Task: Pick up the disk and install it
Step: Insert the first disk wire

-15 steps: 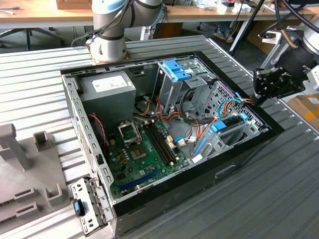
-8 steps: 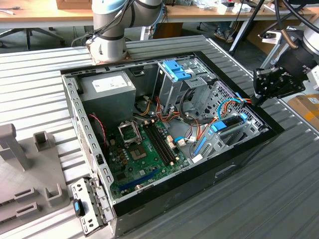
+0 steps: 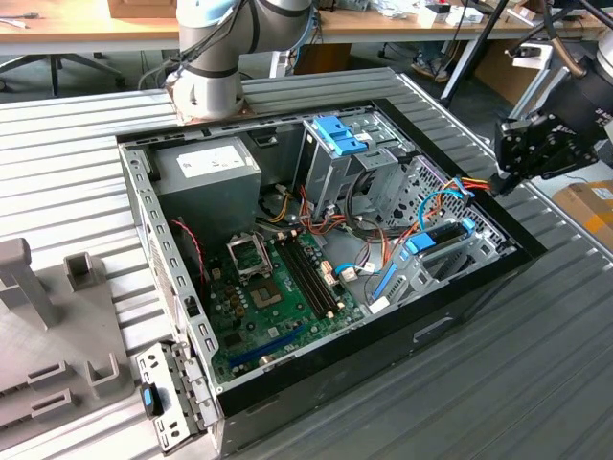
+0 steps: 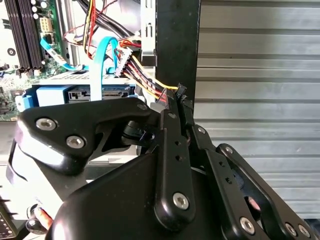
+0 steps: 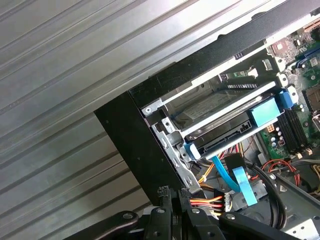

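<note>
Looking at the claw (image 4: pixel 177 96) first, we find its two black fingers nearly closed at the tips. In both wire-side wrist views the tips hold a bundle of yellow, red and black wires (image 5: pixel 205 201). In the exterior view the claw (image 3: pixel 495 184) hangs at the far corner of the open computer case (image 3: pixel 522 251), on the exterior view's right, close to its black wall.

Just inside that wall lies the disk (image 5: pixel 263 111), seated in a metal bay (image 5: pixel 165 136) with its blue rails along the sides and its blue end tab facing the case interior. A light-blue cable (image 4: pixel 95 60) curves up near the disk's connector end.

Farther in, to the exterior view's left, we see the green motherboard (image 3: pixel 278 287). A tall silver cage (image 3: pixel 326 177) topped by a blue clip (image 3: pixel 337 134) stands at the far side. The case rests on a ribbed metal table (image 3: pixel 77 144).
</note>
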Robot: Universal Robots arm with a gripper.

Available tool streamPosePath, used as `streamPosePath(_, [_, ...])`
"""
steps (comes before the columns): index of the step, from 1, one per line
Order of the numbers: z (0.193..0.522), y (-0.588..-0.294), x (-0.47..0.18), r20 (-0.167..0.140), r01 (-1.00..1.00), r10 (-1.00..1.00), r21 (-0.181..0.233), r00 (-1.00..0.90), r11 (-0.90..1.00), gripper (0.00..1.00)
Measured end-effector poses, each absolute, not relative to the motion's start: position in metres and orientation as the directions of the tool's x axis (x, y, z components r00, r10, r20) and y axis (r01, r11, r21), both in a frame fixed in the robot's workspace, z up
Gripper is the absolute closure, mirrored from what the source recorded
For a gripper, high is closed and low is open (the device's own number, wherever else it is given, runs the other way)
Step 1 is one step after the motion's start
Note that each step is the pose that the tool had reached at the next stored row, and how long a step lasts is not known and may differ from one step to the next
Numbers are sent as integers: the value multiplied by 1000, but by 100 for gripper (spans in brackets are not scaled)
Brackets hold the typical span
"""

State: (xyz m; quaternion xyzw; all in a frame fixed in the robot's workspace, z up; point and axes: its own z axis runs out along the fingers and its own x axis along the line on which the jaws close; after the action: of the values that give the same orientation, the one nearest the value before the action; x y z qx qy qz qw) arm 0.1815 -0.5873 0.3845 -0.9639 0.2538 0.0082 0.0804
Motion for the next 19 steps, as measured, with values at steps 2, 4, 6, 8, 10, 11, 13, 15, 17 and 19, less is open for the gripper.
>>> streamPosePath(2, [388, -587, 180, -55, -493, -491, -152, 870, -857, 83])
streamPosePath(4, [388, -587, 179, -55, -499, -497, -153, 866, -853, 83])
streamPosePath(6, [388, -587, 178, -55, -516, -514, -152, 856, -843, 83])
streamPosePath(8, [388, -587, 178, -55, -539, -537, -152, 842, -829, 83])
streamPosePath(10, [388, -587, 178, -55, -570, -569, -152, 821, -807, 83])
streamPosePath(11, [388, -587, 178, -55, -578, -577, -152, 815, -802, 83])
streamPosePath(13, [388, -587, 172, -55, -585, -584, -152, 810, -797, 83])
streamPosePath(15, [388, -587, 167, -55, -587, -586, -152, 809, -795, 83])
streamPosePath(17, [388, -587, 161, -55, -589, -588, -152, 807, -794, 83])
streamPosePath(19, [388, -587, 156, -55, -592, -591, -152, 805, -791, 83])
